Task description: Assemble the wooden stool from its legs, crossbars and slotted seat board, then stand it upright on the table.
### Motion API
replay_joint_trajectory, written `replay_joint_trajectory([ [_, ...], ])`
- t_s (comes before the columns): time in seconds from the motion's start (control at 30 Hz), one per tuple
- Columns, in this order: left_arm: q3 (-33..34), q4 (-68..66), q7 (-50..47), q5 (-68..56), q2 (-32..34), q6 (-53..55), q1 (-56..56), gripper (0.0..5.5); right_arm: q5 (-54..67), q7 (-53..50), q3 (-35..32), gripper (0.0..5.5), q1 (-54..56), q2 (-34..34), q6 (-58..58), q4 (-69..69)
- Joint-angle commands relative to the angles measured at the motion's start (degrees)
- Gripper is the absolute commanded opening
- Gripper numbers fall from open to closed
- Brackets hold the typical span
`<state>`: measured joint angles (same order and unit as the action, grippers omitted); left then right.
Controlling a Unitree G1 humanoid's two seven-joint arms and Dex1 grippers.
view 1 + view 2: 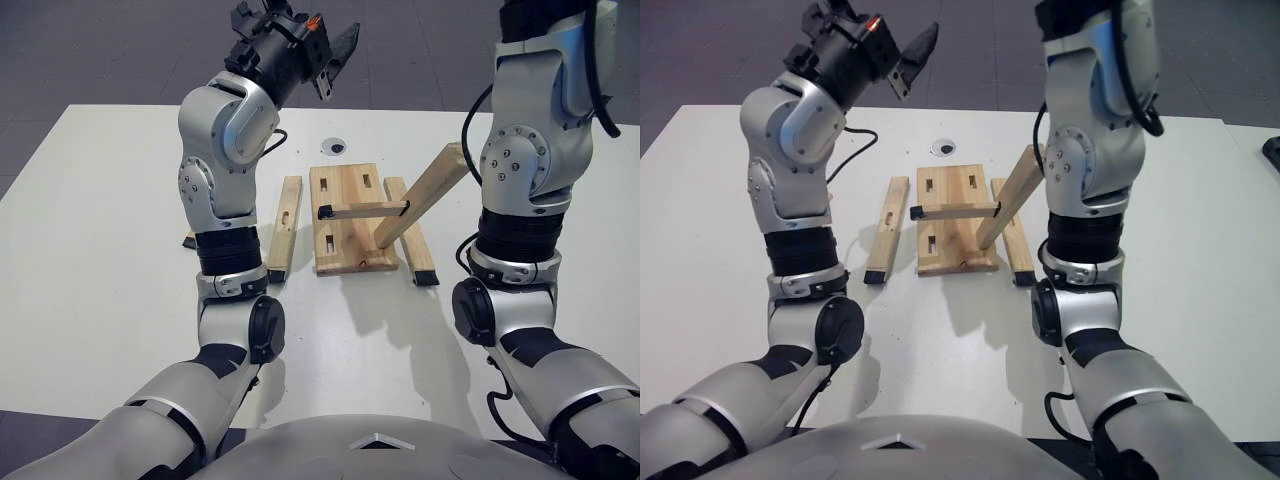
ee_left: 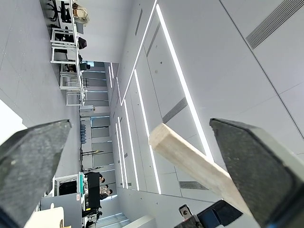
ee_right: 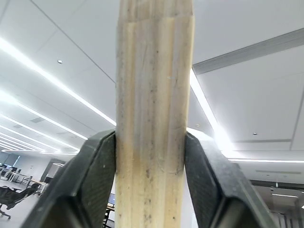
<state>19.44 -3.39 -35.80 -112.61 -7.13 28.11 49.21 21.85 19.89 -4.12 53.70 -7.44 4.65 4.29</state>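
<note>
The slotted seat board [image 1: 340,240] lies flat at mid-table. A wooden leg [image 1: 425,190] stands tilted in the board's near right slot, leaning up to the right. A thin crossbar [image 1: 362,210] sticks out level from it to the left. My right gripper [image 3: 154,156] is shut on another wooden piece. The tilted leg's upper end passes behind my right forearm in the eye views. Two loose legs lie flat, one [image 1: 285,228] left of the board and one [image 1: 412,235] right of it. My left gripper [image 1: 338,65] hangs open and empty, high above the table's far side.
A round cable hole [image 1: 335,147] sits in the white table [image 1: 100,250] just beyond the board. A small dark piece [image 1: 189,240] lies beside my left forearm. Another dark object [image 1: 1272,150] rests at the table's far right edge.
</note>
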Motion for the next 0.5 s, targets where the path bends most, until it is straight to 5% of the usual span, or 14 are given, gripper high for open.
replay_joint_trajectory([
  [0.03,3.8,0.5,0.4,-0.4,-21.7,2.9,10.6,5.40,-3.6,1.8,4.0,2.07,-2.6,3.1,5.1,-4.1],
  [0.5,8.0,-0.5,3.7,-0.4,-22.6,7.5,13.4,5.40,-7.5,3.9,7.8,2.07,-9.5,5.9,12.2,-11.6],
])
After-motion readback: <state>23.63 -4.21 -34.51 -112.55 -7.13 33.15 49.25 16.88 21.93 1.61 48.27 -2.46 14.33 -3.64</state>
